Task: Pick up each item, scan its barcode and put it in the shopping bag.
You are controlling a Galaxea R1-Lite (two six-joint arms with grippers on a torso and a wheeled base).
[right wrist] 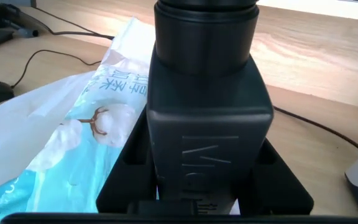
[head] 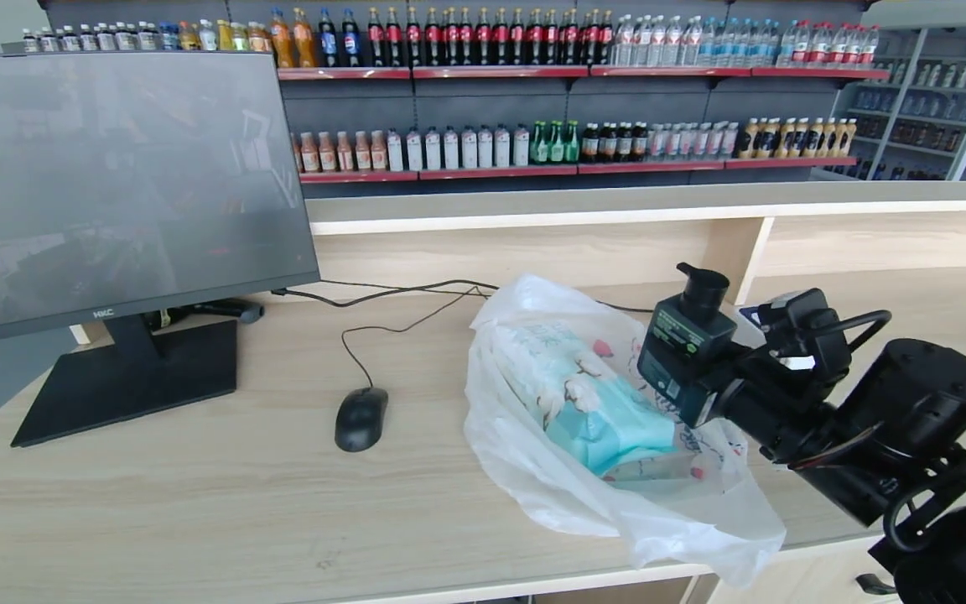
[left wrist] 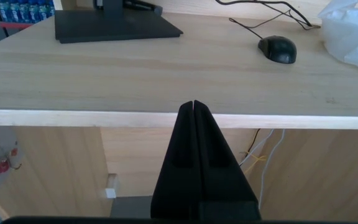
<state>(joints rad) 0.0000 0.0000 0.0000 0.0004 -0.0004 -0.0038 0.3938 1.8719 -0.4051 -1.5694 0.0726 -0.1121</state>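
**A:** Bag [head: 500, 394] lies slumped on the desk [head: 198, 503], just left of the right arm. A teal pack [head: 592, 403] is inside, and under it something clear that I can't make out.

**B:** And the bottle [head: 684, 344]?

**A:** It's dark with a pump top, clamped by its base in the right hand [head: 714, 390]. It hangs over the bag's right edge, pump end up and tilted away.

**B:** So the drop is down and slightly left?

**A:** I'd judge so, though I can't tell where the bag's mouth opens.

**B:** Left hand [left wrist: 193, 112]?

**A:** Pressed closed and empty, low off the desk's near edge, well apart from the bag.
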